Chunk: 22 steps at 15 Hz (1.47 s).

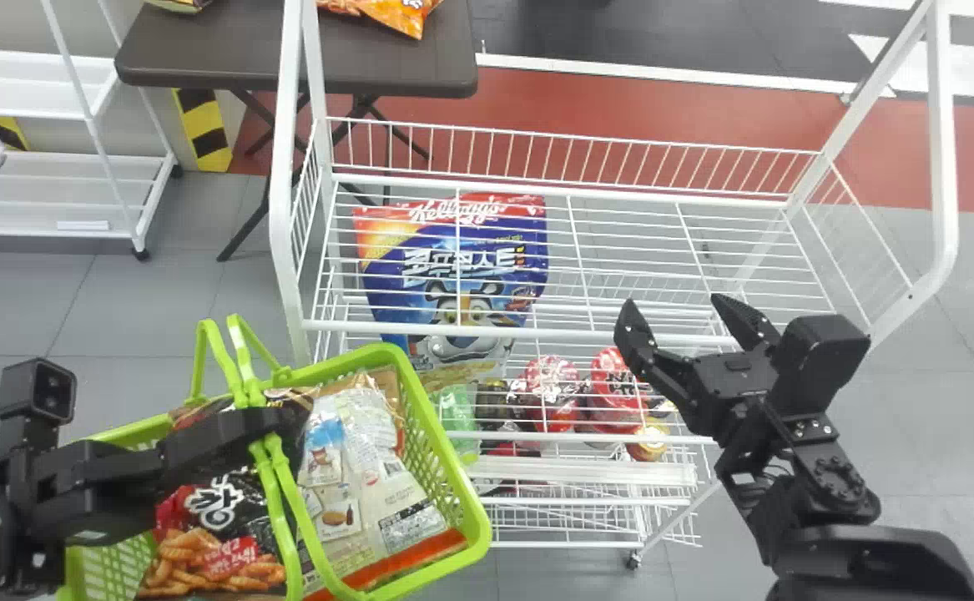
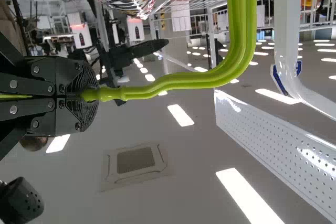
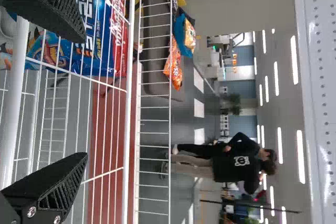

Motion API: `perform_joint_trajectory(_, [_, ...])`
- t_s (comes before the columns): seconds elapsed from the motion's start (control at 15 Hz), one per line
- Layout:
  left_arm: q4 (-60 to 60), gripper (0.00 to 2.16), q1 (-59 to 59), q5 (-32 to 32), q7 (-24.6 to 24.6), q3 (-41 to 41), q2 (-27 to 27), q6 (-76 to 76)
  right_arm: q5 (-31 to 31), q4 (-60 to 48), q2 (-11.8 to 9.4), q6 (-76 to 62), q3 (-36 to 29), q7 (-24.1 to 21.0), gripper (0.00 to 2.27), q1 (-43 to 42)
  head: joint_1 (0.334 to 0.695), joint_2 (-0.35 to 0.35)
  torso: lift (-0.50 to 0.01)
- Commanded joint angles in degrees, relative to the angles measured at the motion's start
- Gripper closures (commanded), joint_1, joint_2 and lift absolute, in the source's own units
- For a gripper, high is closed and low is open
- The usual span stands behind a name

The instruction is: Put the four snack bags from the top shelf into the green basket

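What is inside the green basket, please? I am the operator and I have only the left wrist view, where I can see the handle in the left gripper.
Observer: In the head view, the green basket holds several snack bags, including a black snack bag and a pale snack bag.
Operator: Thank you. Is the right gripper holding any bag at this moment?
Observer: No, the right gripper has its fingers spread, with nothing between them.
Operator: And what about the large blue bag, does it lie on top of the wires there?
Observer: No, the blue bag is behind the wires of the shelf, and its lower part extends below the front bar.
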Motion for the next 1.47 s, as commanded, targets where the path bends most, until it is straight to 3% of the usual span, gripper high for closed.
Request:
perform_joint_trajectory(0.0, [-0.9, 2.15, 0.6, 0.4, -0.7, 0.0, 0.2, 1.0, 0.1, 0.4, 0.1, -2.1, 0.1, -0.1, 0.03, 1.0, 0.695, -0.139, 0.000])
perform_joint_trajectory(1.4, [-1.3, 2.15, 0.7, 1.0, -0.7, -0.3, 1.2, 1.2, 0.1, 0.4, 0.1, -2.9, 1.5, -0.6, 0.06, 1.8, 0.695, -0.122, 0.000])
